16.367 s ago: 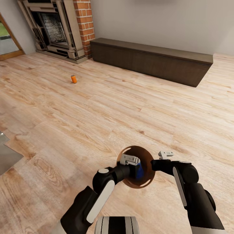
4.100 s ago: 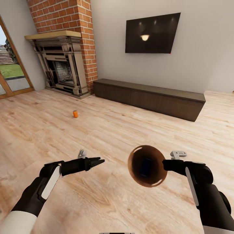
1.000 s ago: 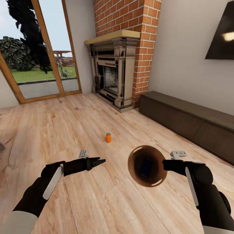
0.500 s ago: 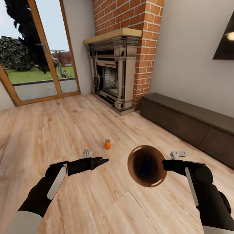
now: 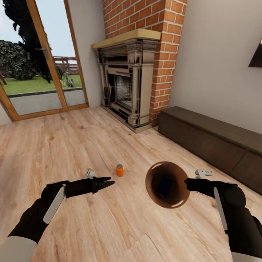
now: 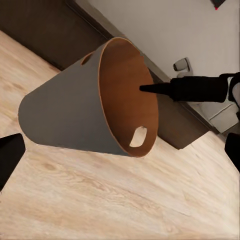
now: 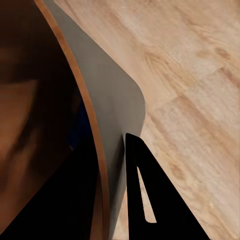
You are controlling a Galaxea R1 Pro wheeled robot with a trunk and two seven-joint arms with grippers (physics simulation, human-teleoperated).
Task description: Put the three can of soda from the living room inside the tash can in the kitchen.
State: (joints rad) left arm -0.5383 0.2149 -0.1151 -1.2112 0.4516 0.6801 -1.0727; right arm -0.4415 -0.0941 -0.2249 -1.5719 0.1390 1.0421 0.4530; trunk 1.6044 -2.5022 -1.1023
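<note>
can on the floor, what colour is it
Orange with a silvery top; head view shows it best.

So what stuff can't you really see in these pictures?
- The blue can inside the trash can: head view, dark inside, just a blue shape.
- Right claw: right wrist view, one finger goes behind the bin wall, so the grip is mostly hidden.
- Orange can: head view, too small to read any label.
- TV: cut off by the picture's right edge.
</note>
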